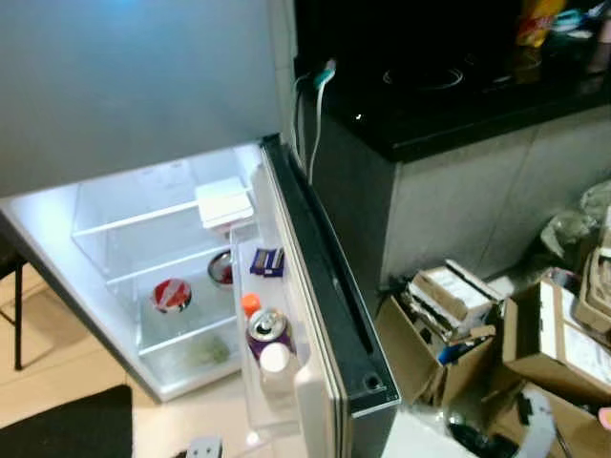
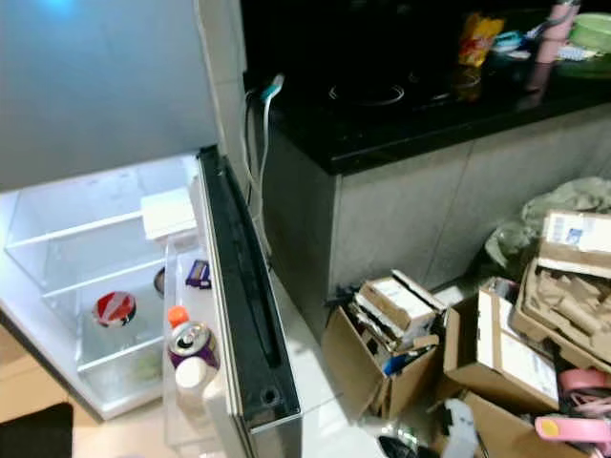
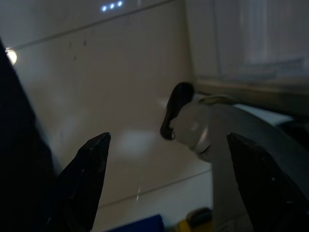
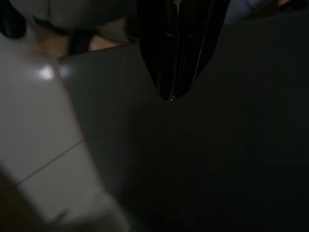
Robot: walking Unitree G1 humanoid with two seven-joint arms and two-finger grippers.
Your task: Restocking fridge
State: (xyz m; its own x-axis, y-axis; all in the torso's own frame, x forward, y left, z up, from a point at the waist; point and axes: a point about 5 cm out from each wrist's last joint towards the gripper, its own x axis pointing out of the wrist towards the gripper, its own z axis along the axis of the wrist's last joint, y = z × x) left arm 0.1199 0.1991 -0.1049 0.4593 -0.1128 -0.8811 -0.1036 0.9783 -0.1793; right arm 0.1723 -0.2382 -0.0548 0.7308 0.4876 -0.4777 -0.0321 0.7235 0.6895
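Fridge open, door swung out, can in door rack's front corner | left gripper fingers wide, empty | right gripper fingers pressed together, empty | risk: cardboard boxes beside door could trip a step.

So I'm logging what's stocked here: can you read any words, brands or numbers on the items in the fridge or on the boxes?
No text reads clearly.
Purple can in the door shelf: print too blurred.
Purple packet above it: white marks, unreadable.
Red-and-white item on the fridge shelf: pattern only.
Label on cardboard box: too small.
Label on box at the far right: blue marks, unreadable.
Yellow bag on the counter: blurred.
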